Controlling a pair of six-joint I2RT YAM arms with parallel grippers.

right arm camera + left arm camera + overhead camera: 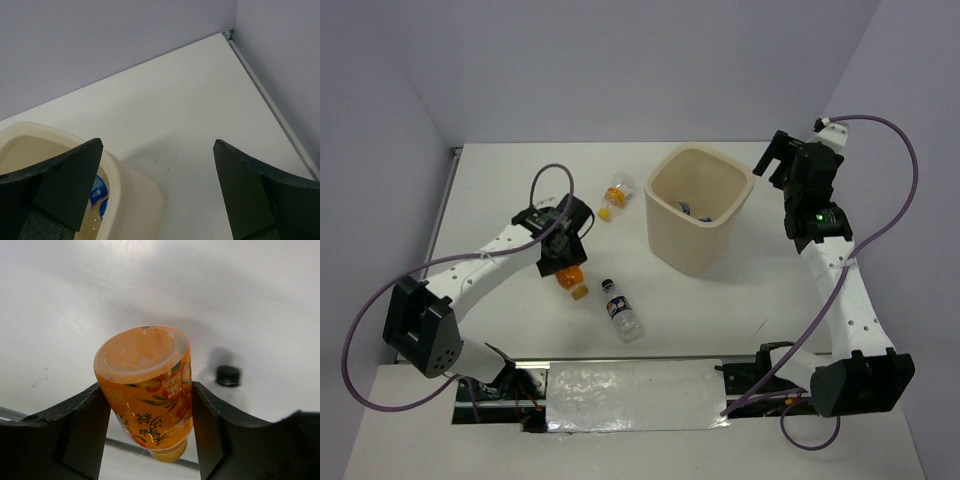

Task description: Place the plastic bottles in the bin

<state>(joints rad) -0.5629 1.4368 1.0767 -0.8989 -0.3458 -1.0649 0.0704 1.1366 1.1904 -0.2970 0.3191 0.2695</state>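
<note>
The left arm is stretched from its base out across the table [500, 200], with the wrist bent downward. The left claw [563, 258] is closed on the orange-filled bottle [573, 281]. In the left wrist view the left claw [147, 390] is seen with both fingers [85, 430] pressed against the sides of the orange-filled bottle [150, 395]. The bottle is held at a tilt, its flat base turned toward the camera and its cap end pointing away below the fingers. Whether the bottle touches the table cannot be told.

The clear bottle with the dark cap [621, 310] lies on the table near the left claw, to its right and closer to the arm bases. Its cap [228, 376] is seen just past the right finger in the wrist view. The clear bottle with the yellow-orange cap [616, 195] lies beyond the left claw, on the far side. The bin [690, 245] stands upright to the right of that claw, well apart from it.

The right arm is raised and reached far out. The right claw [770, 165] is spread wide with nothing between its fingers. The bin [135, 185] lies just beside it, to its left and lower. A blue-marked object [97, 192] is seen inside the bin.
</note>
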